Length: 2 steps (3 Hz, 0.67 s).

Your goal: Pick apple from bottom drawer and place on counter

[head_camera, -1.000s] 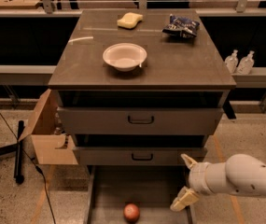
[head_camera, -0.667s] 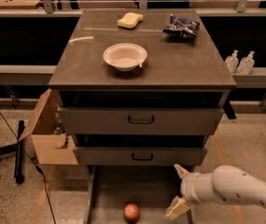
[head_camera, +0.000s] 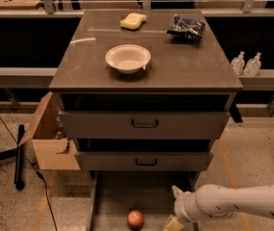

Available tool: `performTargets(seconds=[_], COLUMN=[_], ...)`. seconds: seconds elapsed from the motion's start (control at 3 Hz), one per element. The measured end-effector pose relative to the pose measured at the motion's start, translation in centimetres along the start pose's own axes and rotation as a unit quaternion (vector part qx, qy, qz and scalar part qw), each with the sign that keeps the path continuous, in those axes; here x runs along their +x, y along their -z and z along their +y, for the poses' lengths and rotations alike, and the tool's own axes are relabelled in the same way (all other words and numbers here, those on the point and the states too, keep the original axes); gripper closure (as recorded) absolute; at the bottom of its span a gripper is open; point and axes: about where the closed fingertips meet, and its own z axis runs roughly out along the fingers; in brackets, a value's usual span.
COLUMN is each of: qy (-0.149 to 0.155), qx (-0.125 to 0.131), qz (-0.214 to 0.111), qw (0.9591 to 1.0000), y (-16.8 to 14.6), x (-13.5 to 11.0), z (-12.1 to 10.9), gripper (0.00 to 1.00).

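The small red apple (head_camera: 135, 219) lies on the bare floor of the open bottom drawer (head_camera: 111, 201), near the frame's bottom edge. My gripper (head_camera: 174, 208) comes in from the right on a white arm and sits just right of the apple, apart from it, over the drawer's right side. Its two pale fingers are spread, one above and one below, and hold nothing. The dark grey-brown counter (head_camera: 184, 66) tops the cabinet above.
On the counter stand a white bowl (head_camera: 128, 58), a pale yellow sponge (head_camera: 133, 20) and a dark snack bag (head_camera: 186, 27). Two grey drawers with black handles (head_camera: 144, 124) are above the open one. A cardboard box (head_camera: 50, 138) and cables lie at left; two bottles (head_camera: 246, 64) at right.
My arm and gripper have moved left and down, from beside the drawer's right wall to close by the apple. The apple has not moved.
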Motion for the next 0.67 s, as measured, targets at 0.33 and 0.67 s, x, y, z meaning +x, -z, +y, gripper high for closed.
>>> performTargets(seconds=[0.33, 0.67], qy=[-0.01, -0.023], qx=[0.036, 0.045], qz=[0.021, 0.001], qw=[0.9991, 0.9987], y=[-0.6, -1.53], x=[0.83, 0.98], z=[-2.95, -3.23], gripper=[0.0, 0.0])
